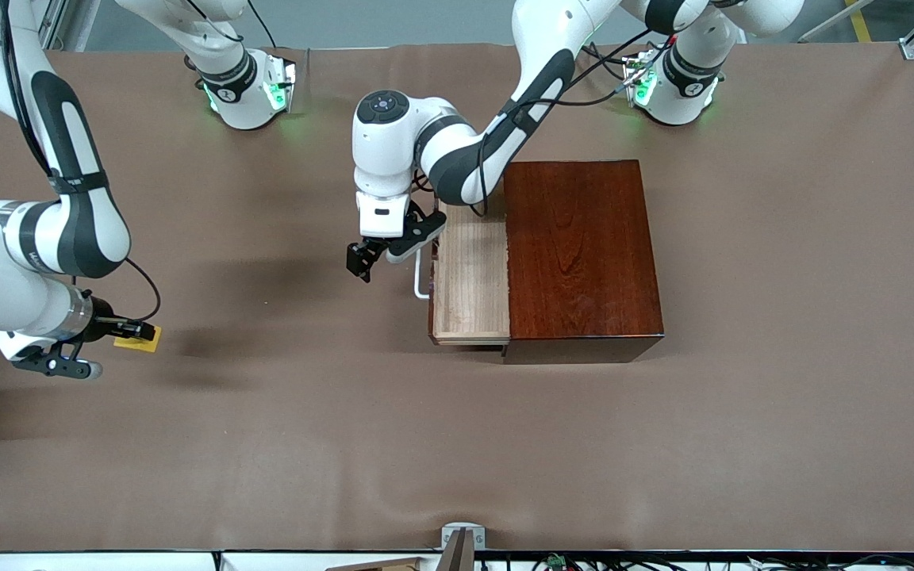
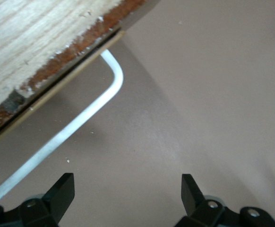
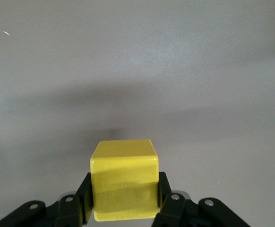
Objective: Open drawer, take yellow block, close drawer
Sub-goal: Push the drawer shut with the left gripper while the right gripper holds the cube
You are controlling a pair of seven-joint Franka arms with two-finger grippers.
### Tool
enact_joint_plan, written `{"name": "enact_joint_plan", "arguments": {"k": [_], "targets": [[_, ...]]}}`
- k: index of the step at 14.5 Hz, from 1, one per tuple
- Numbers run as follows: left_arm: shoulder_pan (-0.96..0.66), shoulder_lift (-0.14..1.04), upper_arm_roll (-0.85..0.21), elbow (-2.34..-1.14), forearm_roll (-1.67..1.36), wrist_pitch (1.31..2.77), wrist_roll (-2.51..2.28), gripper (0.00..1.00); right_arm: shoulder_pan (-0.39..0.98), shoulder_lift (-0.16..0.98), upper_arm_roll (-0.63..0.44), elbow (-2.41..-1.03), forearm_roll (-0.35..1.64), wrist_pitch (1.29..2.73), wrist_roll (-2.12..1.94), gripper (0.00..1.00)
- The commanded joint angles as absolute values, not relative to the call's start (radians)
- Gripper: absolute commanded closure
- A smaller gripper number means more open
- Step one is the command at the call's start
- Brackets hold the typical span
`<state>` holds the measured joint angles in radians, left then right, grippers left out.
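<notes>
The right pincer is gripping the yellow block between its two fingers, holding it up over the bare brown table toward the right arm's end; in the right wrist view the yellow block is sitting squarely between the black pads, with only table cloth showing around it. The left pincer is hanging over the table just beside the drawer's white loop handle, its fingers standing spread apart with nothing between them. In the left wrist view the handle is running as a bent white bar along the drawer's front edge, apart from the fingertips. The drawer is standing pulled out of the glossy reddish-brown wooden box, facing the right arm's end of the table, and its pale light-wood interior is showing. The box is sitting near the middle of the table, closer to the left arm's base, and the block is being held well apart from it.
</notes>
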<state>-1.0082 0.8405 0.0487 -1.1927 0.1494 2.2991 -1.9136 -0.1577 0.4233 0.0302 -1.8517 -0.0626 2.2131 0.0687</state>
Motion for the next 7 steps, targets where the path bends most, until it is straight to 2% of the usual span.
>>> {"name": "enact_joint_plan", "arguments": {"k": [1, 7], "targets": [[-1.029, 0.859, 0.071, -1.158, 0.173, 2.244, -1.967, 0.0, -0.184, 0.394, 0.052, -1.939, -0.086, 2.298, 0.057, 0.78], [-1.022, 0.85, 0.112, -1.163, 0.175, 2.113, -1.954, 0.0, -0.221, 0.413, 0.052, -2.031, -0.087, 2.439, 0.002, 0.78]]}}
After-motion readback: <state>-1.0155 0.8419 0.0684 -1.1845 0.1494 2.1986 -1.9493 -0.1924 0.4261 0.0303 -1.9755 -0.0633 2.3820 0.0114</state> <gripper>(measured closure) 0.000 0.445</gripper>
